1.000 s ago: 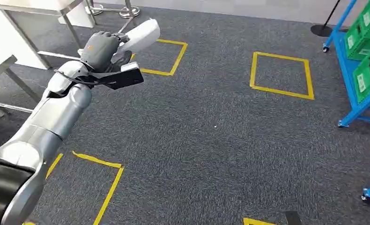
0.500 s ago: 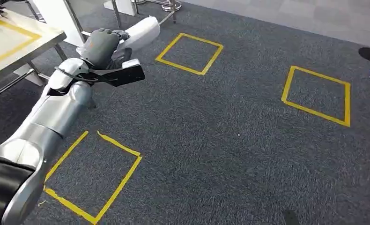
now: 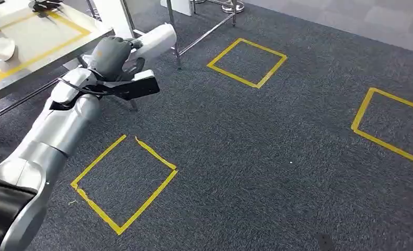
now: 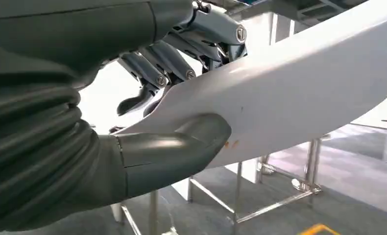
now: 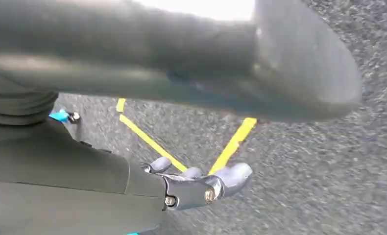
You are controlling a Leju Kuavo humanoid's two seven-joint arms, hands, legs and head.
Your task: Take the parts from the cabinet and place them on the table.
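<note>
The left hand's dark fingers [image 4: 162,61] curled over the upper edge of a long, smooth white curved plastic part [image 4: 299,93], while the thick grey thumb [image 4: 181,147] pressed against its underside — a firm clasp. In the head view, the left hand [image 3: 110,55] held that part [image 3: 155,39] raised at the far left, just beside the corner of a white table with yellow tape lines [image 3: 37,44] and its metal legs. The right hand [image 5: 201,186] hung over dark grey carpet [image 3: 256,157] with yellow tape squares — its fingers were slightly curled and held nothing.
</note>
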